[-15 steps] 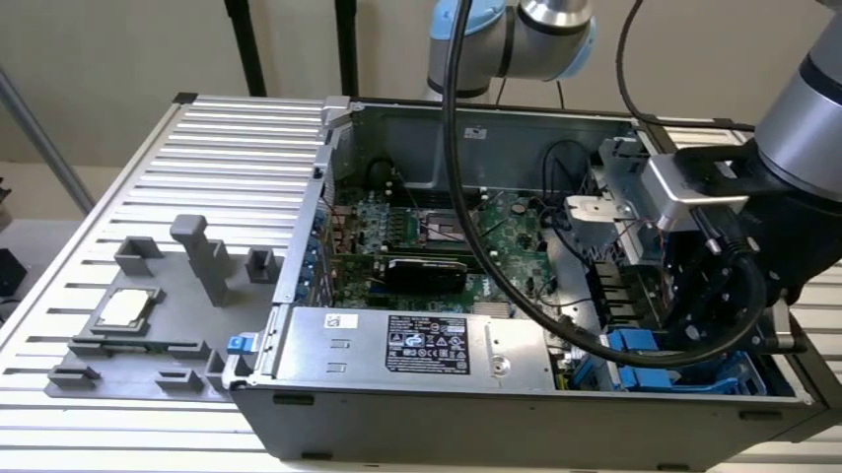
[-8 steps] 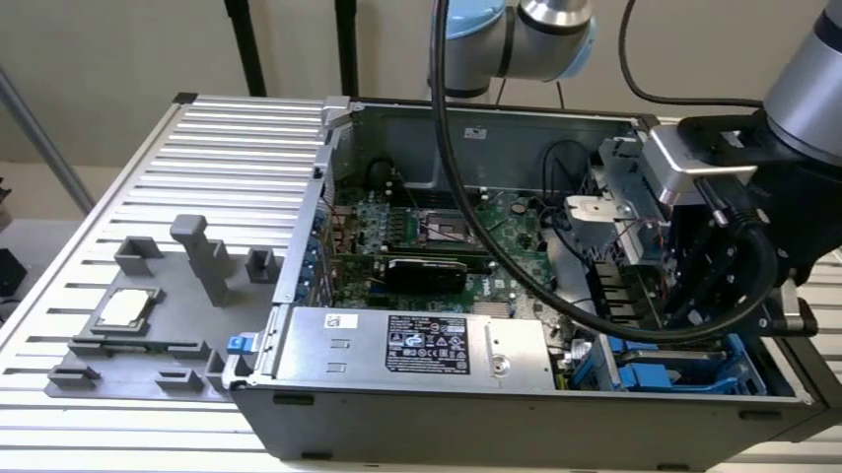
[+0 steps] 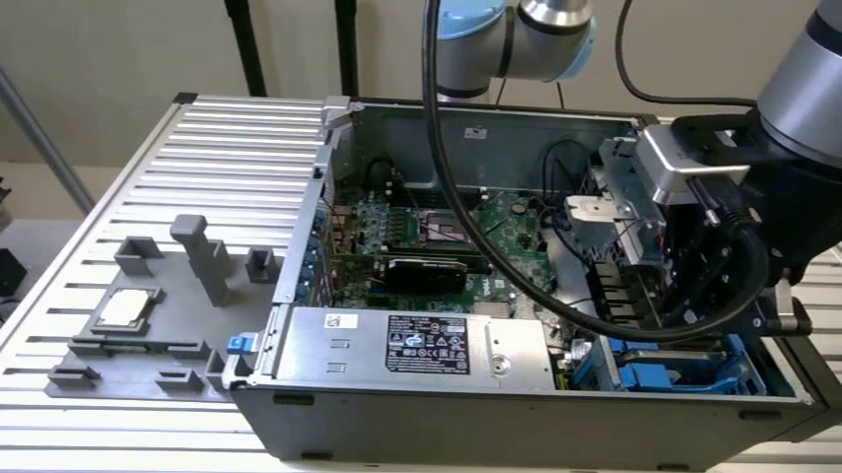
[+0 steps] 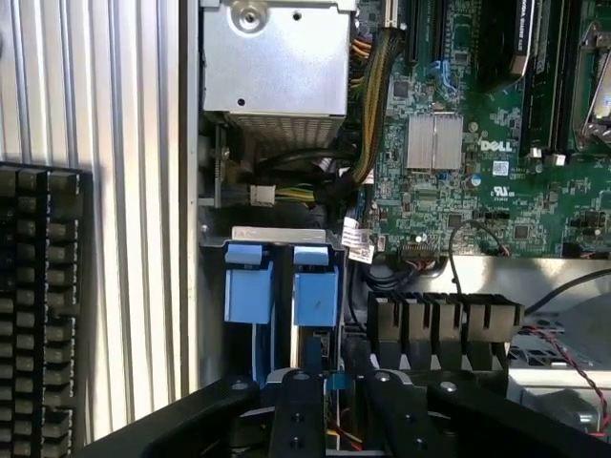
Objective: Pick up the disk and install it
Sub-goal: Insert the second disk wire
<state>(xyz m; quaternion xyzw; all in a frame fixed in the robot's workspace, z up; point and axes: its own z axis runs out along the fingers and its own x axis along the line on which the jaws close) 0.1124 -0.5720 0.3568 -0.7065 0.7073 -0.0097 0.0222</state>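
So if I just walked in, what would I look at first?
Probably the open computer case, with its green circuit board and tangled cables laid bare. Next, the big robot arm reaching down into the case on the exterior view's right. In the wrist view, the bright blue plastic frames stand out, sitting in the drive bay just ahead of the gripper.
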